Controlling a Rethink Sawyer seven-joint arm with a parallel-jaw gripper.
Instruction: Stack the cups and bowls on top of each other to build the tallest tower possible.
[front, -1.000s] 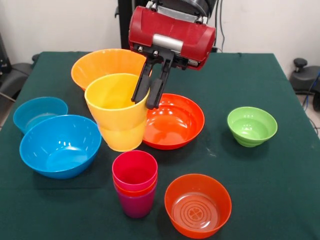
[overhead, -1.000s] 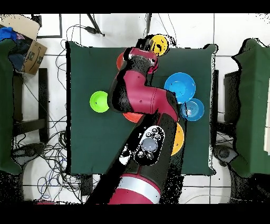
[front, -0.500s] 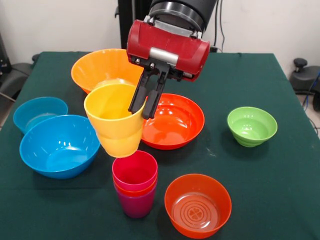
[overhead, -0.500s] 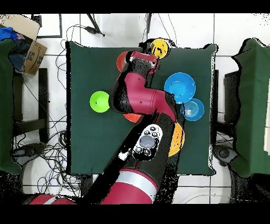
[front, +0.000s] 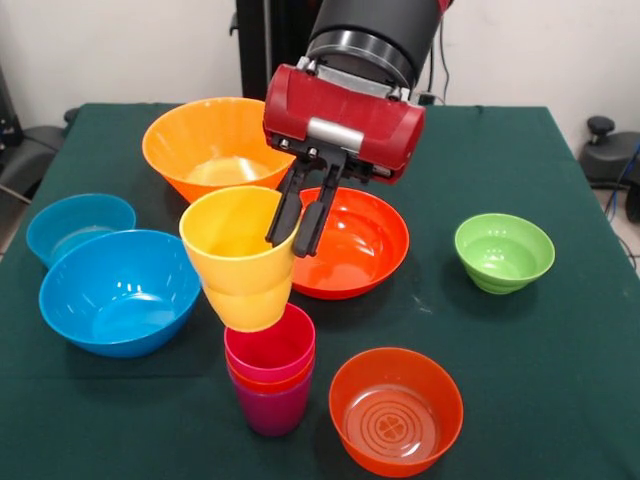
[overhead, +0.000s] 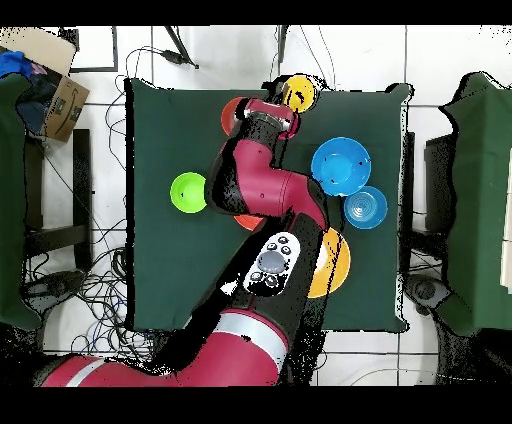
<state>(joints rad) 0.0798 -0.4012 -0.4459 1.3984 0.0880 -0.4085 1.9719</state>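
- Bowls on your left in the front view sit as they did a second ago: the small blue bowl (front: 79, 224) at the worktop (front: 560, 390) edge and the large blue bowl (front: 120, 290) just in front of it, touching or nearly so. Neither has shifted.
- Behind them, the large orange-yellow bowl (front: 212, 145) now shows a little more, because the yellow cup (front: 240, 255) hangs lower in front of it.
- That yellow cup is what has changed. The gripper (front: 297, 210) pinches its rim, one finger inside and one outside the wall, and has carried it forward and down over the last second. It hangs tilted, mouth leaning toward the camera.
- Its base now sits just above, perhaps brushing, the crimson rim of the tower (front: 270, 368), which is the purple cup with the orange and crimson ones nested in it. You are close to seating the fourth cup, I judge; it is not nested yet.
- Watch the tilt: it looks as though the cup needs levelling and centring before release, or it may catch the rim and tip the stack.
- Further right, the wide red-orange bowl (front: 350, 240), the small translucent orange bowl (front: 396, 410) and the small green bowl (front: 504, 252) lie unmoved, each apart from the tower.
- Overhead, the arm hides the stack; only the yellow cup (overhead: 298, 92) shows.
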